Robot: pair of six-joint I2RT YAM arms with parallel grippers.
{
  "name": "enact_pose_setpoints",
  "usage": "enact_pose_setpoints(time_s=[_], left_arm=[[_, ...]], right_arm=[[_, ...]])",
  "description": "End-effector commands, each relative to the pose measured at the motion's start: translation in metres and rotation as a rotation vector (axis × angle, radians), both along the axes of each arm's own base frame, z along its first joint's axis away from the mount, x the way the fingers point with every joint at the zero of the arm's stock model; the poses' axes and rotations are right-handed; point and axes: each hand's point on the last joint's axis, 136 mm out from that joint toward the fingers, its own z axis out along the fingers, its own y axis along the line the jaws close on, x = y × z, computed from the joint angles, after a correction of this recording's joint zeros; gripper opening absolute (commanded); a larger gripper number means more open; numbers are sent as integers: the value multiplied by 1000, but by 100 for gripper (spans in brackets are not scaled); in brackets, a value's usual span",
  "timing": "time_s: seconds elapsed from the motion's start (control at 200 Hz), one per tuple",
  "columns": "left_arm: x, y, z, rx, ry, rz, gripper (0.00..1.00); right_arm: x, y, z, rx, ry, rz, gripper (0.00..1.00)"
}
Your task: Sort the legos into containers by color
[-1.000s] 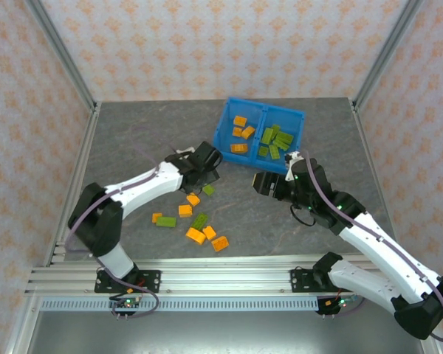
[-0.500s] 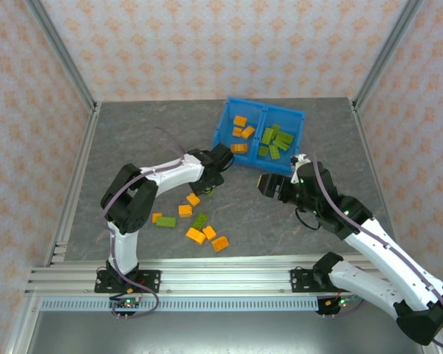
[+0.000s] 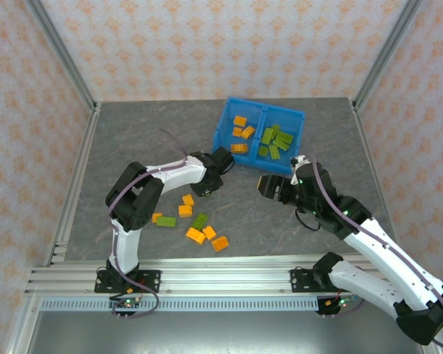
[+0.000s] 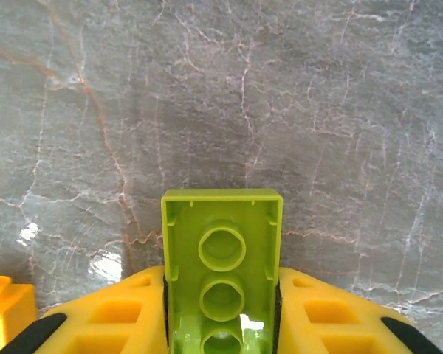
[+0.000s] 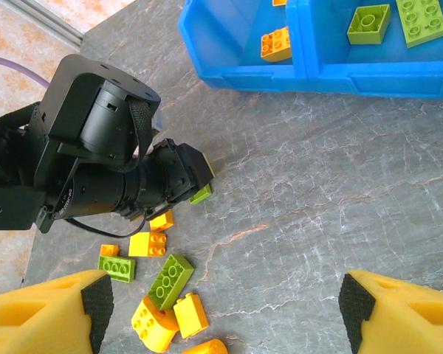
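A: Since a second ago the left arm's elbow has folded in closer, and the left gripper (image 3: 210, 183) has come down onto the green brick (image 4: 221, 258).

B: Does it have hold of it?

A: Yes. In the left wrist view the yellow fingers (image 4: 107, 316) are closed against both long sides of it. Its hollow underside faces the camera, and its far half sticks out past the tips.

B: Is it lifted off the table (image 3: 133, 140)?

A: I cannot tell. It sits very low over the grey surface, near the front left corner of the blue bin (image 3: 223, 127).

B: And the right gripper (image 5: 223, 291)?

A: It has hardly shifted. It is spread wide with nothing between its fingers, near the bin's front wall.

B: What is in the bin?

A: There are orange bricks (image 3: 239, 131) in the left compartment and green bricks (image 3: 275, 140) in the right one.

B: Is anything loose?

A: Loose bricks (image 3: 195, 235) lie on the table on the near side of the left gripper. Six are orange and two are green.
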Motion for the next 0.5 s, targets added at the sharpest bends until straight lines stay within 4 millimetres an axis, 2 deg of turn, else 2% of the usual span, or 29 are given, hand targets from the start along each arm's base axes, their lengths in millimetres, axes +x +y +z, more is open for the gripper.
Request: enact_pose_setpoints(time_s=[0.0,0.085,0.1,0.2,0.35,0.365,0.495], left_arm=[[-2,-7,11,-14,-15,-62,29],[6,-23,46,-10,-96,-132,29],[8,-27,62,-24,-131,-140,29],[19,-53,113,-26,-255,-227,29],[46,-100,184,-5,-463,-381,29],[50,-107,179,7,-461,-397,29],[77,-161,207,35,-577,-525,29]], right_arm=[[-4,-3,1,2,7,-8,82],[-4,-4,2,9,6,-21,82],[-3,-5,3,10,6,-24,82],[-2,-10,9,33,-13,-64,81],[-4,-30,23,50,-73,-155,82],[-4,-34,24,47,-79,-169,82],[-8,-60,22,12,-90,-276,83]])
